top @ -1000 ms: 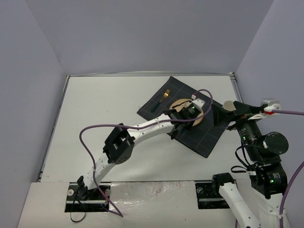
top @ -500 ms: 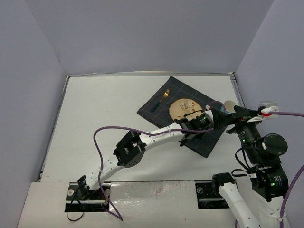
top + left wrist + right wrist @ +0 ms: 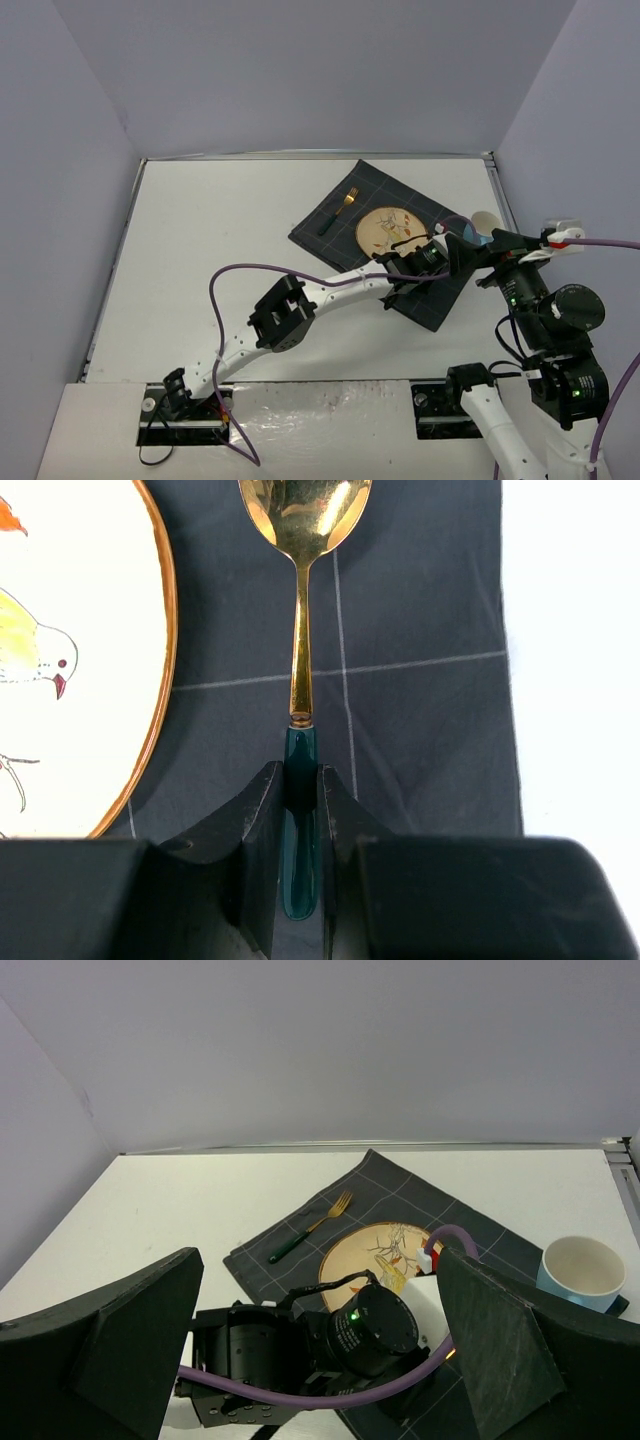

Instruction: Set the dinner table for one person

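Observation:
My left gripper (image 3: pixel 301 780) is shut on the dark green handle of a gold spoon (image 3: pixel 300 630). The spoon lies along the dark grey checked cloth (image 3: pixel 420 600), just right of the bird-pattern plate (image 3: pixel 60 660). From above, the left gripper (image 3: pixel 432 260) sits at the cloth's right part on the white dinner table (image 3: pixel 220 230), and the spoon is hidden there. A gold fork (image 3: pixel 338 212) lies left of the plate (image 3: pixel 388 228). My right gripper (image 3: pixel 318 1260) is open and empty, held above the left wrist.
A white and blue cup (image 3: pixel 484 221) stands at the cloth's right corner, close to the right gripper (image 3: pixel 482 245); it also shows in the right wrist view (image 3: pixel 583 1270). The left arm's purple cable loops over the table's middle. Grey walls close three sides.
My left gripper moved off the plate to its right side and down toward the cloth, uncovering the plate. The right arm shifted only slightly.

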Robot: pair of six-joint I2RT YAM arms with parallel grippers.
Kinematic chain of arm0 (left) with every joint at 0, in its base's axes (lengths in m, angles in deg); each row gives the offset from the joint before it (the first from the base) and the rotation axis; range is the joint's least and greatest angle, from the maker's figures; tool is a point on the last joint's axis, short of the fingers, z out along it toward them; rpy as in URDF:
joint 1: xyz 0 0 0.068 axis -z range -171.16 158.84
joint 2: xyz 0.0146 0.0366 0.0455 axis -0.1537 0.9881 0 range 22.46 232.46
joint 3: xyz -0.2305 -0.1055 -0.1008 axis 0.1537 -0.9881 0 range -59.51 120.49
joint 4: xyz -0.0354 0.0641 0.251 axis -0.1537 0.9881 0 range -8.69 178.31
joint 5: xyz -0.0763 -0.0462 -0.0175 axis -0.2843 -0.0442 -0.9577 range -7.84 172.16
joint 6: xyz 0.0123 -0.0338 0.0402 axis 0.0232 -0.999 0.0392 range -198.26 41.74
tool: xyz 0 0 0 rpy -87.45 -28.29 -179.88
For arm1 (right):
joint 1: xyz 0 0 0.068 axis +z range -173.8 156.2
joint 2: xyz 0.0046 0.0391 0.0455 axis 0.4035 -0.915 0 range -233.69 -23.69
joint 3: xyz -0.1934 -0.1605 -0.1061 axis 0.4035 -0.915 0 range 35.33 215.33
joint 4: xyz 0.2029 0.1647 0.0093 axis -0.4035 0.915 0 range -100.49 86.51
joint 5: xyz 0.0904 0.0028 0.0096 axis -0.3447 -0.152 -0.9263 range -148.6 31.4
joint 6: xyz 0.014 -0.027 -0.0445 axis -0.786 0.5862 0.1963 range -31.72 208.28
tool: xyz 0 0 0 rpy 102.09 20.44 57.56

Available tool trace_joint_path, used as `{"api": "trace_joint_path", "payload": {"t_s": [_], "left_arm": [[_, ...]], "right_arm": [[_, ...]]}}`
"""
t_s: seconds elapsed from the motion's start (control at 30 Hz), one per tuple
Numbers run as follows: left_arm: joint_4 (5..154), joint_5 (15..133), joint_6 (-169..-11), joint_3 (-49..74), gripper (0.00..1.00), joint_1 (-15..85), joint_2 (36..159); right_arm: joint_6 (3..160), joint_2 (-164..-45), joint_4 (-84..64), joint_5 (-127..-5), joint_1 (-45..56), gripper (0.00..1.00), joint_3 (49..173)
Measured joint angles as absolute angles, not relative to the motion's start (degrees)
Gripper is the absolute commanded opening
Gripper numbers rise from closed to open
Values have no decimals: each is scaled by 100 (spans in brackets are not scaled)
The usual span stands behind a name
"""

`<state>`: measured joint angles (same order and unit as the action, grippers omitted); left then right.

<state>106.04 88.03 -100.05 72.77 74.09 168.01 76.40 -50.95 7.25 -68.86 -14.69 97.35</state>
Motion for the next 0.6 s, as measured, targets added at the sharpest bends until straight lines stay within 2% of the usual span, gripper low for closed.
{"api": "trace_joint_path", "payload": {"t_s": [0.6], "left_arm": [[10054, 8797, -10301, 7519, 0, 7462, 17201]], "right_arm": [[7640, -5004, 807, -6890, -1469, 100, 9730]]}}
